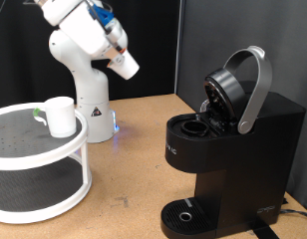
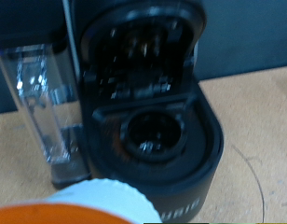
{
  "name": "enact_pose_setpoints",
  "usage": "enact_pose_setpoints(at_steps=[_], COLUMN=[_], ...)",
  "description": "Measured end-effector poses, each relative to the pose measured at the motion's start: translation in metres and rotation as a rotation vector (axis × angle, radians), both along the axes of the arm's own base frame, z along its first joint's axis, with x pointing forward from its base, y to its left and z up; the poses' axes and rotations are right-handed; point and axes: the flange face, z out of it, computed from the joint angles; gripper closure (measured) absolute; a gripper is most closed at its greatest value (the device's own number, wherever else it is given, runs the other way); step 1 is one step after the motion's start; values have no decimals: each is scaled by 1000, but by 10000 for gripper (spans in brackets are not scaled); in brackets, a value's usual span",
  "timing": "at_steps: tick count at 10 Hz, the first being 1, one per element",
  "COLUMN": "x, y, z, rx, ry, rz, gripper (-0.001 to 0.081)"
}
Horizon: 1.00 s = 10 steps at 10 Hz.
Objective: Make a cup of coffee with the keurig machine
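The keurig machine [image 1: 233, 149] stands at the exterior view's right with its grey-handled lid [image 1: 248, 85] raised and the pod chamber [image 1: 190, 126] open. The white cup [image 1: 60, 116] stands on the top tier of a white round shelf [image 1: 24, 149] at the left. My arm's hand [image 1: 125, 64] hangs high at the upper left and points down toward the machine, well apart from it and the cup. Its fingers do not show clearly. The wrist view looks into the open chamber [image 2: 155, 135] under the lid [image 2: 143, 47]. A blurred white round thing with an orange rim [image 2: 97, 201] fills its near edge.
The robot base [image 1: 91, 115] stands behind the shelf with a blue light by its foot. The machine's round drip tray [image 1: 183, 214] is at the bottom. Its clear water tank [image 2: 41, 103] sits beside the chamber. A wooden tabletop [image 1: 129, 164] lies between shelf and machine.
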Motion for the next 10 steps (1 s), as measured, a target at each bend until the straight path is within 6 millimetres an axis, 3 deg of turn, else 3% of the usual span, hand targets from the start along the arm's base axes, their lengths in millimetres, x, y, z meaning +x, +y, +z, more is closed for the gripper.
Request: enact_pose_setpoints(at_steps=[7,10], x=[53,55], y=[62,65], z=[10,8], rx=[12,14], ry=[-33,-23], rz=[90,98], gripper=[381,381])
